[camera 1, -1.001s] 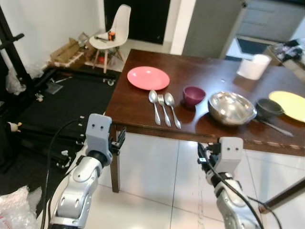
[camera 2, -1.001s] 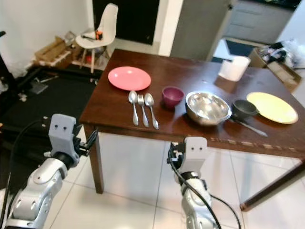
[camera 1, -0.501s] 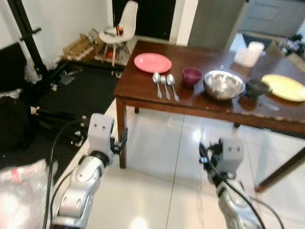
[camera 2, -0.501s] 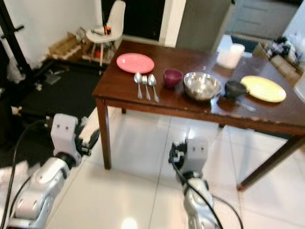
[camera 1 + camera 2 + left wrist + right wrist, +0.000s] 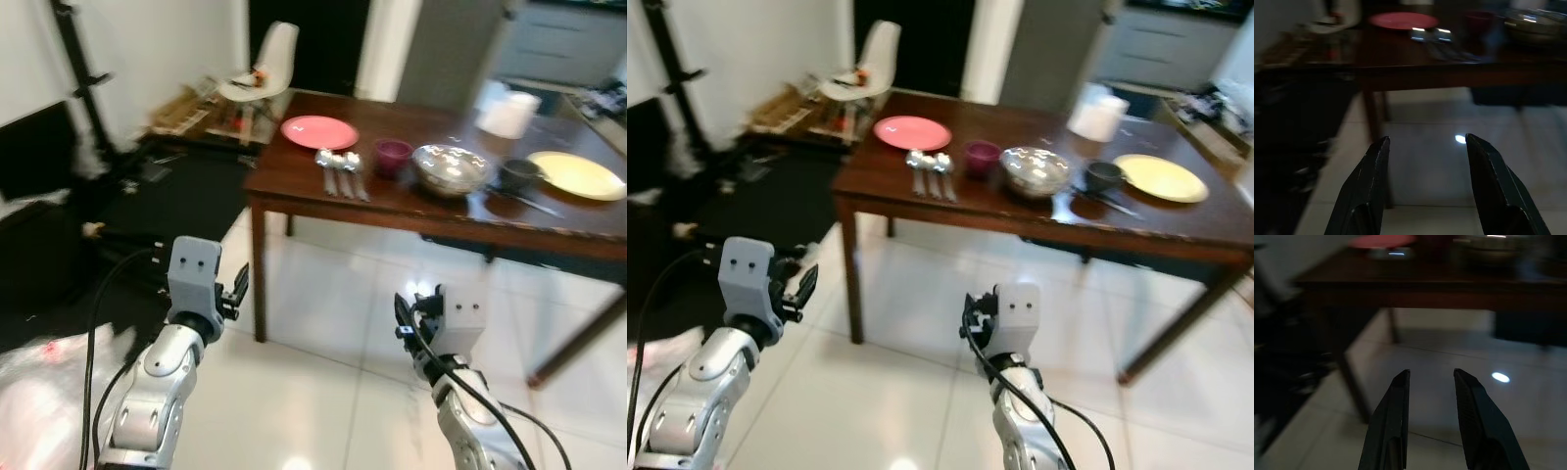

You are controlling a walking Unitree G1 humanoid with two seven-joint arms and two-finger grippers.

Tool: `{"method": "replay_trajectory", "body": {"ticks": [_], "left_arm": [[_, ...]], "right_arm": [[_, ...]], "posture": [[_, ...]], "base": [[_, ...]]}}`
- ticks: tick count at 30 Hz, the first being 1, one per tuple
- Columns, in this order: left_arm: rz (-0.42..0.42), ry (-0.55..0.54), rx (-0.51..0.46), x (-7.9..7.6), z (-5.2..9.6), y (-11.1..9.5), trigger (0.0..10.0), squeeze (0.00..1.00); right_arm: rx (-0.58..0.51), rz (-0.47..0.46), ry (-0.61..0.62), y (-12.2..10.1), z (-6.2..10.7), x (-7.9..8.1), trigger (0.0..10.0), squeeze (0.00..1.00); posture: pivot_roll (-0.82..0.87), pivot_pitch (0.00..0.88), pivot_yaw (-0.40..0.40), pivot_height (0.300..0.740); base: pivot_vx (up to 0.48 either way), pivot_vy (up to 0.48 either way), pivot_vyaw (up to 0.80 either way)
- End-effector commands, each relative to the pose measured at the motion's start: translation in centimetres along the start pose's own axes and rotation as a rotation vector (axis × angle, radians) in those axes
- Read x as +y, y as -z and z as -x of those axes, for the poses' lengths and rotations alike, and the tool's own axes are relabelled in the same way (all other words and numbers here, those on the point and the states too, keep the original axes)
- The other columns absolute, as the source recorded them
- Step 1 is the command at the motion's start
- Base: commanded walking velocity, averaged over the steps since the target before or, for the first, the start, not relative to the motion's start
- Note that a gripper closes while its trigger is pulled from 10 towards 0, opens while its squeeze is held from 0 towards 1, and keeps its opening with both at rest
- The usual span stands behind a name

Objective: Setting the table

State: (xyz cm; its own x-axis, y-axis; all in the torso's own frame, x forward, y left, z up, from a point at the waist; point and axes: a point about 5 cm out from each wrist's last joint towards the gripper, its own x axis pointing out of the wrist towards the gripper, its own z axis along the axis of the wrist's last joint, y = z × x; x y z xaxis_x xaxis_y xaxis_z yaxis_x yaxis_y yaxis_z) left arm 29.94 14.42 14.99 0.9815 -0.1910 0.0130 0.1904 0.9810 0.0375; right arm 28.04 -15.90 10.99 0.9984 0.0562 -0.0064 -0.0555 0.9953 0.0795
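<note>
A dark wooden table stands some way ahead of me across the floor. On it lie a pink plate, three pieces of silver cutlery side by side, a maroon cup, a steel bowl, a small dark bowl and a yellow plate. My left gripper and right gripper are both held low over the tiles, short of the table. Each stands open with nothing between its fingers.
A white roll-like container stands at the table's back. Beyond the table's left end are a white chair and cardboard clutter. A black stand and dark mat lie to the left, and a plastic bag at the lower left. White tiles lie between me and the table.
The whole view has pulled back: the table now looks smaller and farther away, with more floor before it. Both grippers stay open and empty.
</note>
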Motion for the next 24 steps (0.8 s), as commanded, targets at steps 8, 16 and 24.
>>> {"method": "replay_trajectory", "body": {"ticks": [8, 16, 24], "left_arm": [[-0.007, 0.011, 0.011, -0.28, -0.02, 0.24, 10.0, 0.00], [-0.007, 0.015, 0.011, -0.33, -0.09, 0.34, 10.0, 0.00], [-0.008, 0.015, 0.012, -0.29, -0.13, 0.35, 10.0, 0.00]], "right_arm": [[0.027, -0.014, 0.009, 0.52, 0.14, -0.23, 10.0, 0.00], [0.020, -0.021, 0.013, 0.34, 0.01, -0.40, 10.0, 0.00], [0.023, -0.049, 0.027, 0.34, -0.03, -0.54, 10.0, 0.00]], "posture": [[-0.10, 0.000, 0.000, 0.740], [-0.10, 0.000, 0.002, 0.740], [-0.10, 0.000, 0.002, 0.740]], "base": [[0.000, 0.000, -0.80], [0.000, 0.000, -0.80], [0.000, 0.000, -0.80]]}}
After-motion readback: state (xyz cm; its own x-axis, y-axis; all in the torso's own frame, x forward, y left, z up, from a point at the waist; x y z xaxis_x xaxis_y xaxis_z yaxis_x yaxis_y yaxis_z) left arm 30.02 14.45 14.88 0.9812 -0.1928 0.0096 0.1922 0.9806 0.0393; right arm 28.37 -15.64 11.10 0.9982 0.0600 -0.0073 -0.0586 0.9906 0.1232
